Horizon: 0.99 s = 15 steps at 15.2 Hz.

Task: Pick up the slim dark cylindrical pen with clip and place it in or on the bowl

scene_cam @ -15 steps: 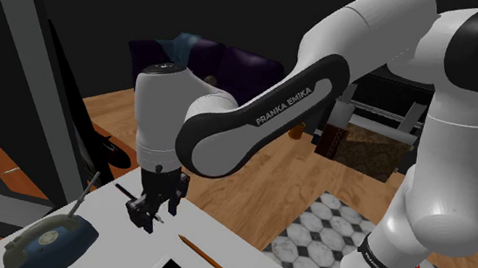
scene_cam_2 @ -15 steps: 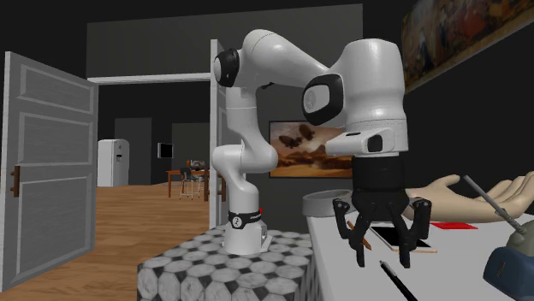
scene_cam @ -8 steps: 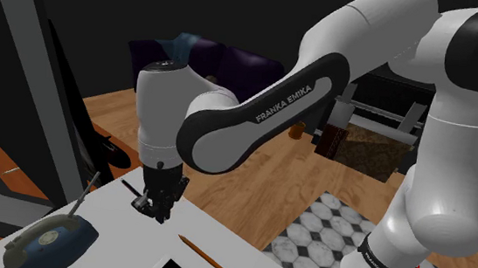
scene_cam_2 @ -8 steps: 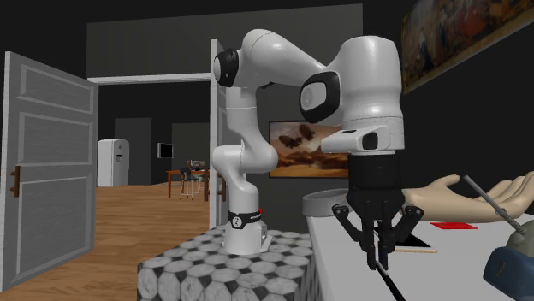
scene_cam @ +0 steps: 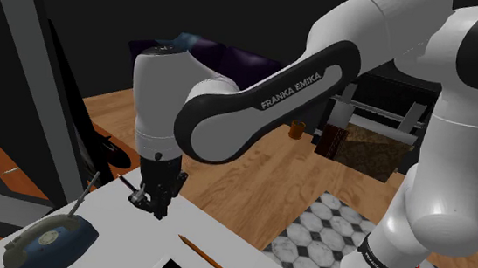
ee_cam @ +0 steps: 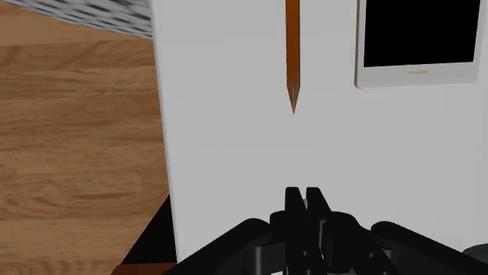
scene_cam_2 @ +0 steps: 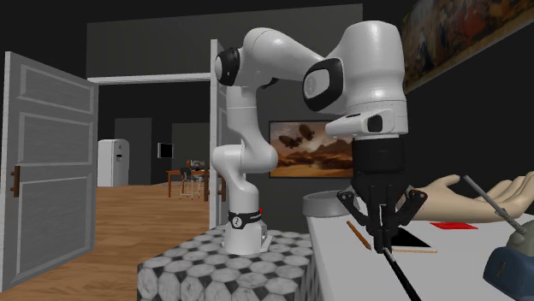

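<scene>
One white arm [scene_cam: 256,113] reached over the white table [scene_cam: 124,234]. What was the gripper [scene_cam: 154,205] status? (Operator)

Fingers were nearly together, clamped on the slim dark pen [scene_cam_2: 399,275]. It slanted from the fingertips toward the second exterior view's lower right. Table contact could not be determined. (Technician)

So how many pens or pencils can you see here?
2. A dark pen clamped in the gripper, and a brown pencil lying beside the tablet. The arm could be hiding others.
</scene>
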Each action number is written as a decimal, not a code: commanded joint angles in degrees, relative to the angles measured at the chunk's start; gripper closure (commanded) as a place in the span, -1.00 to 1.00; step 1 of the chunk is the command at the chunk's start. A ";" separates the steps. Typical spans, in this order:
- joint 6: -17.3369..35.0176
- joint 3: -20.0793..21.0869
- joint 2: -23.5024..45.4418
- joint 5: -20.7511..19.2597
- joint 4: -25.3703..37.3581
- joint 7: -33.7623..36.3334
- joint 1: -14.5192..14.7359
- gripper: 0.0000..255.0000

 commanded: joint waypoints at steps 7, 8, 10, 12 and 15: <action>-5.40 0.73 -3.20 2.35 2.76 -1.34 -0.72 1.00; -6.10 0.79 -3.53 2.59 3.18 -1.47 -0.79 1.00; -7.51 0.90 -4.16 3.03 4.07 -1.72 -0.91 1.00; -8.93 0.98 -4.75 3.44 5.02 -1.94 -1.02 1.00; -11.07 1.08 -5.53 3.97 6.53 -2.22 -1.15 1.00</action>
